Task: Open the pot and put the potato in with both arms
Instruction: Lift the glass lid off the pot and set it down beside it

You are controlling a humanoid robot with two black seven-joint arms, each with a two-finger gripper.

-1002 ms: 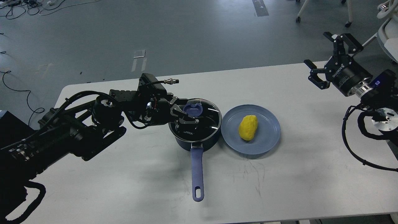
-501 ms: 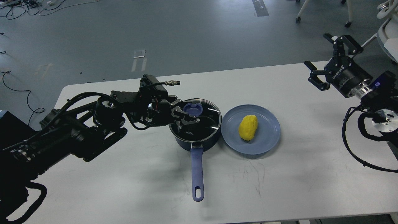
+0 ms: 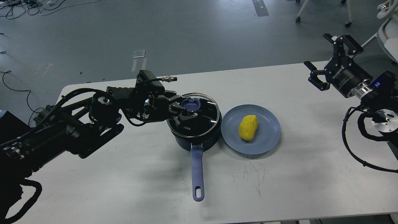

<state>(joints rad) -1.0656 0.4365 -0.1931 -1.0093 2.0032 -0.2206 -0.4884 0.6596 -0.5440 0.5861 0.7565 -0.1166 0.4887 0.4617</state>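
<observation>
A dark blue pot with a long blue handle stands at the middle of the white table. Its glass lid with a blue knob is raised slightly, still over the pot. My left gripper is shut on the lid's knob. A yellow potato lies on a blue plate just right of the pot. My right gripper is open and empty, high at the table's far right edge, well away from the potato.
The white table has bare room in front of and left of the pot. Beyond its far edge is grey floor with cables and chair legs.
My left gripper has closed on the knob and just begun to lift the lid, which is still over the pot. The right arm has barely moved.
</observation>
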